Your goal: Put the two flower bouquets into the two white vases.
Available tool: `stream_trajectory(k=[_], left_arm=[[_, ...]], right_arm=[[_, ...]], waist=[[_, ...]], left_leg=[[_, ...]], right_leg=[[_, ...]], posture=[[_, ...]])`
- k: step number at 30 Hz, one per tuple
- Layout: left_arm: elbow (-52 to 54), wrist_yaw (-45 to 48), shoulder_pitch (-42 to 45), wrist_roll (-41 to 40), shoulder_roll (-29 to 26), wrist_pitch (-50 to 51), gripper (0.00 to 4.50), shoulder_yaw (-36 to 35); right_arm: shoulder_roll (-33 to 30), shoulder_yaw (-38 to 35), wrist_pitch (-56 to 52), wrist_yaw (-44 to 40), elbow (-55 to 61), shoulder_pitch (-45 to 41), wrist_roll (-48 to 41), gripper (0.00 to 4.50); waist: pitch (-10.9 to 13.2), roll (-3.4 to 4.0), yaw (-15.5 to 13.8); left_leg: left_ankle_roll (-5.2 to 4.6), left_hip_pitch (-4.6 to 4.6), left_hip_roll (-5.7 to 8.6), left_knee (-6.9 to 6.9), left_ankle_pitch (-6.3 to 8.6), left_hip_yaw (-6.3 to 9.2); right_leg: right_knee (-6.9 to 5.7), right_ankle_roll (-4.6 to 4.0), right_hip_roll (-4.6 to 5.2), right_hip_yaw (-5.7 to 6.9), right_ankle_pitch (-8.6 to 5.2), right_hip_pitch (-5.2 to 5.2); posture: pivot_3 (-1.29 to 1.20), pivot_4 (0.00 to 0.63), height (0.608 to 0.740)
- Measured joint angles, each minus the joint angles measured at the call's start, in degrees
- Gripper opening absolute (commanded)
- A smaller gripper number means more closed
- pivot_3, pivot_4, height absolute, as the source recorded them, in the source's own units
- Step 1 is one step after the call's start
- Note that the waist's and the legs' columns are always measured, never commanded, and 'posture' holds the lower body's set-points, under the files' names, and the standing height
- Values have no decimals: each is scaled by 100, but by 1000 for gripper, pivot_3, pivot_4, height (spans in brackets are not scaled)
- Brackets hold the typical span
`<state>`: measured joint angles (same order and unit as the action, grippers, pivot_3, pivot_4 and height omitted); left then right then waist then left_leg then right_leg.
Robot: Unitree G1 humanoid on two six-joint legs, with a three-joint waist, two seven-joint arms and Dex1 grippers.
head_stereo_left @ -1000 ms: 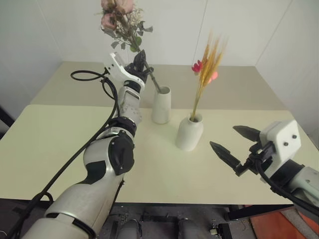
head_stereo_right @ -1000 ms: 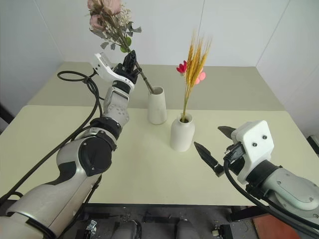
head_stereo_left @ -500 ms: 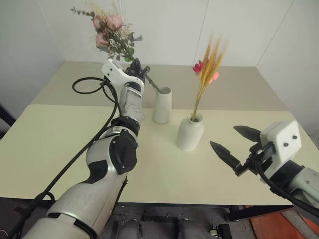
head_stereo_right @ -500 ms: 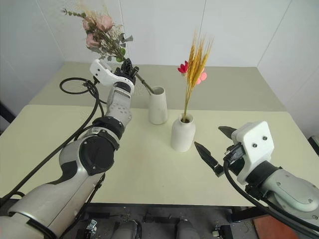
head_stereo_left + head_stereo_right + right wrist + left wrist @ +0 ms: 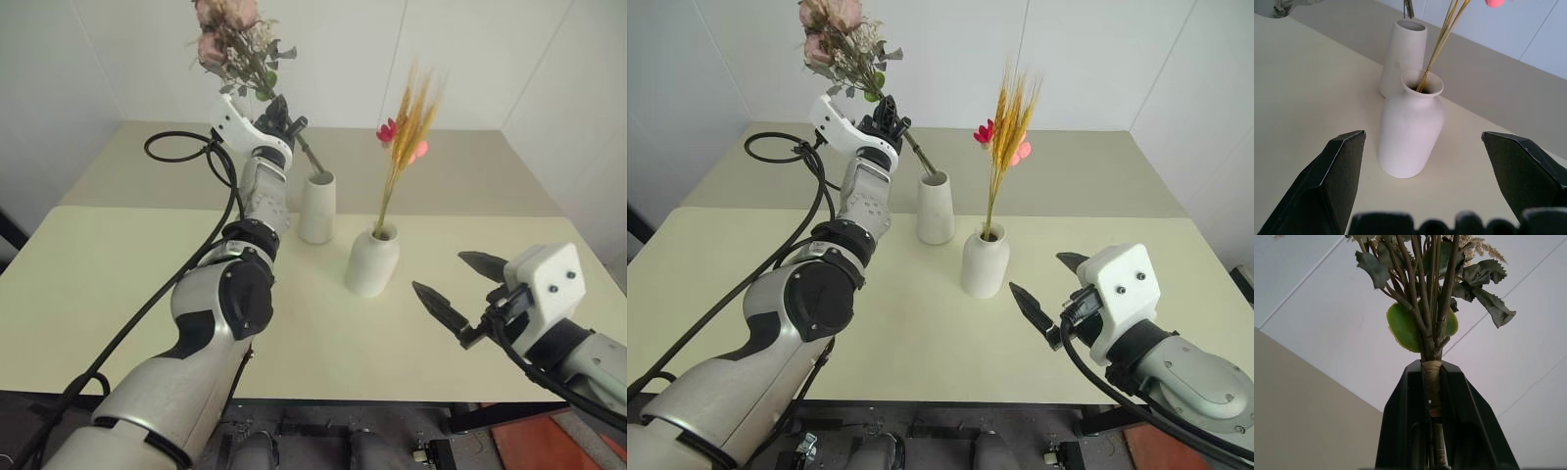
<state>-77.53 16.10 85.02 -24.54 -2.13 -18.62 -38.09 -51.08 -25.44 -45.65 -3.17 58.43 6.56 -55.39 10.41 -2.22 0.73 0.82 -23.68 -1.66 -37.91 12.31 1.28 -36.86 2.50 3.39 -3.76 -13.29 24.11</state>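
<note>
Clamped in the left gripper (image 5: pixel 279 111) was the rose bunch (image 5: pixel 235 44), as seen from the left eye. The bunch was held up high above the table (image 5: pixel 118 264), with its blooms tipped toward the robot's left. Its stem end slanted down to the mouth of the slim vase (image 5: pixel 316 207). Whether the stem tip was inside the mouth could not be told. Just to the right of that vase, and nearer the robot, stood the round vase (image 5: pixel 372 260). The wheat bunch (image 5: pixel 407 132) stood upright in it. The right gripper (image 5: pixel 460 294) was held up above the table and well to the right of both vases, with its fingers spread wide and nothing between them.

From the right eye, the same things were seen in the same places.

From the left wrist, the wrapped stem of the rose bunch (image 5: pixel 1432 382) was seen pinched between the two black fingers (image 5: pixel 1405 426). Green leaves fanned out above them.

From the right wrist, the round vase (image 5: pixel 1409 129) was seen between the two spread fingers (image 5: pixel 1332 176), but not touched by them. Thin yellow stalks rose out of its neck. The slim vase (image 5: pixel 1403 54) stood just behind it.
</note>
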Motion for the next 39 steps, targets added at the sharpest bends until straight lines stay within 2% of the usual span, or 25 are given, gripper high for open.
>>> stream_trajectory(k=[5, 13, 21, 31, 33, 34, 39], left_arm=[[-3, -382, -128, 481, -12, -46, 90, 330], [-80, -437, -210, 818, 35, -126, 90, 555], [-80, 43, -207, 1709, 109, -477, 90, 1436], [-76, 669, -242, 1869, 143, -781, 90, 1647], [-73, 792, -342, 1871, 124, -848, 797, 1680], [-73, 857, -421, 1872, 111, -873, 955, 1701], [-74, 1049, -641, 1864, 96, -871, 2520, 1699]], right_arm=[[-28, 21, 214, 59, 0, 84, -15, 4500], [-184, -12, 652, 166, 0, 413, -223, 4500], [-194, -4, 866, 284, 1, 560, -186, 4500], [-110, 16, 868, 215, 1, 568, 31, 4500], [-88, 16, 863, 198, 1, 549, 61, 4500], [-73, 19, 859, 188, -2, 528, 71, 4500], [-66, 55, 823, 52, -55, 433, 150, 4500]], waist=[[0, 0, -3], [0, 0, 4], [0, -1, -7], [0, -1, -2], [-1, 0, -3], [-1, 0, 0], [-1, 0, -2]], left_leg=[[0, 2, 0, 0, 0, 0], [0, 3, 0, 0, 0, -1], [0, 1, 2, 0, 0, -1], [0, 4, 2, 0, 0, -2], [0, 6, 2, 0, 0, -2], [0, 8, 2, 0, 0, -2], [0, 6, 2, 0, 0, -3]], right_leg=[[0, 0, 0, 0, 0, -2], [-2, 0, 0, -1, 0, -1], [0, 0, 0, -2, 0, -2], [-2, 0, 0, -5, 0, -3], [-3, 0, 0, -5, 0, -4], [-3, 0, 0, -5, 0, -4], [-5, 0, 0, -6, 0, -3]], posture=[[0, 150, 740], [0, 150, 740], [0, 150, 740], [0, 150, 740], [0, 150, 740], [0, 150, 740], [0, 150, 740]])
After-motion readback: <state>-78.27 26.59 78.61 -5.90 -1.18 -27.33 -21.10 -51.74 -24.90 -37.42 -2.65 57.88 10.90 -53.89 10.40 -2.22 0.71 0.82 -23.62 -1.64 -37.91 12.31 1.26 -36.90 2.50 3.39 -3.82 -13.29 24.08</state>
